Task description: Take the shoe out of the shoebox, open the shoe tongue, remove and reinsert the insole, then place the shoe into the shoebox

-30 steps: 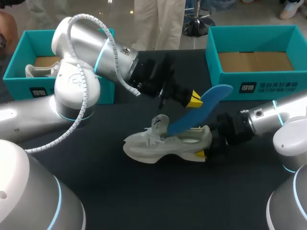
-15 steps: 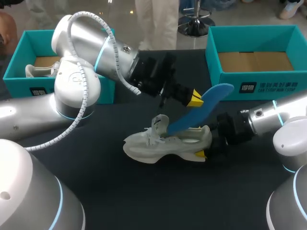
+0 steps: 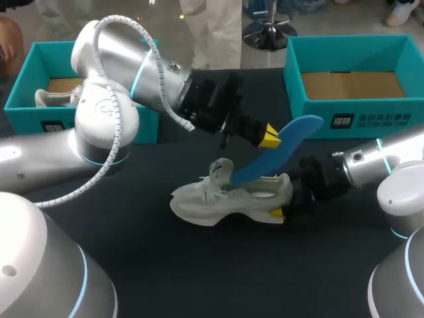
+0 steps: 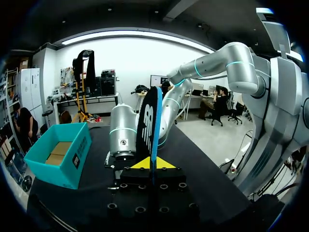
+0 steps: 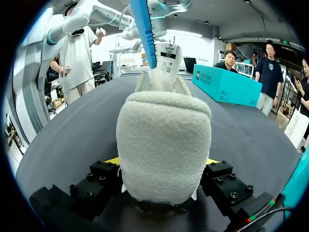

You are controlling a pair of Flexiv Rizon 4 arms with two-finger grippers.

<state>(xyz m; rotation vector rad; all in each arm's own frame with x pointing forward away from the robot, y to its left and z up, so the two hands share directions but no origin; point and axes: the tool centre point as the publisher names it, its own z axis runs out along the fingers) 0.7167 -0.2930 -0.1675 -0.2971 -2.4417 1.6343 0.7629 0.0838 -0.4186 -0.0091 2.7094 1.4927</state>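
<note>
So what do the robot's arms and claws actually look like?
Both the left arm and right arm are smooth silver tubes with rounded joints ringed in light blue. A white ribbed hose loops along the left one. The left claw and right claw are black blocks tipped in yellow.

I see only a small change. My left tool [image 3: 268,136], which pinches the blue insole [image 3: 291,142], has gone up a very little compared with one second ago. With it the free upper end of the insole has risen slightly and now lies a bit nearer to the front wall of the right shoebox [image 3: 371,120]. This shift came in the first half of the second.
</note>
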